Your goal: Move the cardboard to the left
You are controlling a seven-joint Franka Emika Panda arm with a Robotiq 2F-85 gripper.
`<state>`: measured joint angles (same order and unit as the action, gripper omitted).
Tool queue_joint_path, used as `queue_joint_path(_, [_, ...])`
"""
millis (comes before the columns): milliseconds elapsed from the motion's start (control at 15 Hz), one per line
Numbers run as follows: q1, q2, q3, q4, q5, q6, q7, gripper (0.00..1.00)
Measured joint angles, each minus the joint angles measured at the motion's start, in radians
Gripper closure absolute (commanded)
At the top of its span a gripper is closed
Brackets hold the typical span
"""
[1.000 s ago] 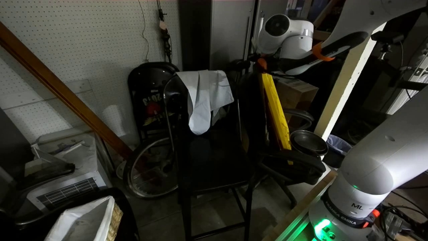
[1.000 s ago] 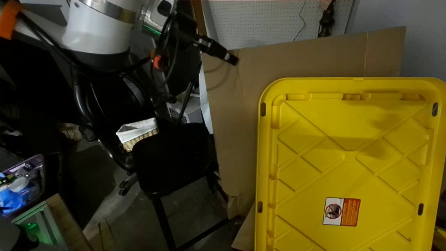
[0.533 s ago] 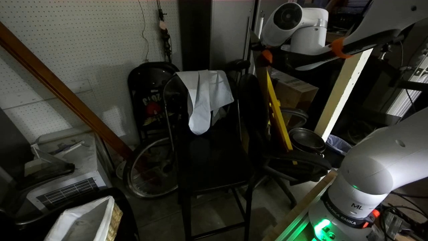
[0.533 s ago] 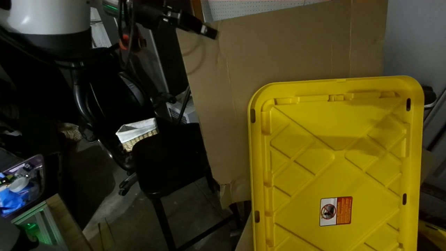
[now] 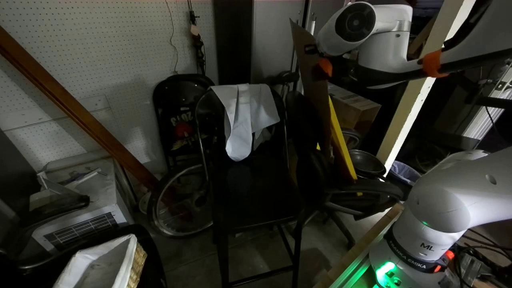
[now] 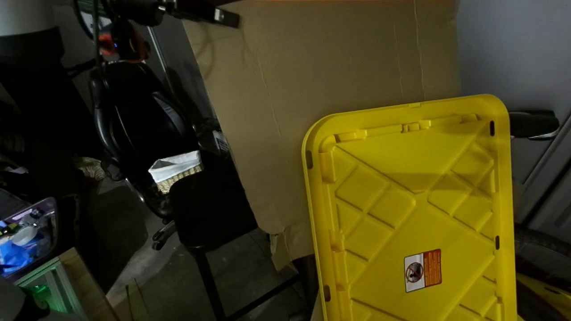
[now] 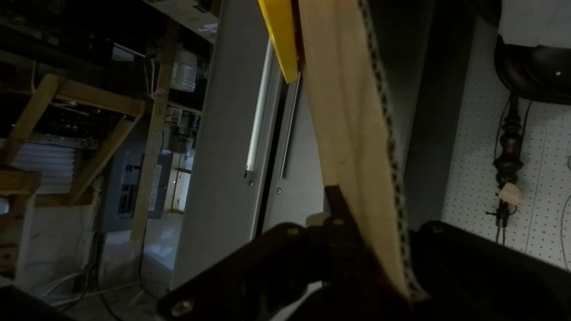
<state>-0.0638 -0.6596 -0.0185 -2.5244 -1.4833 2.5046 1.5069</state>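
The cardboard (image 6: pixel 334 53) is a large flat tan-brown sheet standing upright, with faint creases. In an exterior view it shows nearly edge-on (image 5: pixel 316 86). In the wrist view it runs up from the jaws with its corrugated edge showing (image 7: pixel 348 111). My gripper (image 7: pixel 368 227) is shut on the cardboard, one finger lying along its left face and the other mostly hidden behind it. In an exterior view the dark fingertip (image 6: pixel 228 17) presses on the cardboard near its top left corner. The sheet's lower part is hidden behind a yellow lid (image 6: pixel 379 232).
The yellow lid leans tilted against the cardboard. A black chair (image 6: pixel 209 209) stands beside the sheet, with a white cloth (image 5: pixel 240 120) over its back. A black office chair (image 6: pixel 142 120), a lined basket (image 6: pixel 176 171) and a pale wooden post (image 5: pixel 408 108) are nearby.
My gripper and the cardboard have moved left and up in an exterior view, and the sheet now covers more of the black chair. The yellow lid has shifted left and tilted.
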Motion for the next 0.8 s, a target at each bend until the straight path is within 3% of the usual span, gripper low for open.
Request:
queue_joint_path(400, [0.037, -0.147, 0.062, -0.067, -0.081, -0.085, 0.073, 0.99])
queue_joint_path(800, [0.144, -0.255, 0.116, -0.13, -0.207, -0.19, 0.115, 0.99])
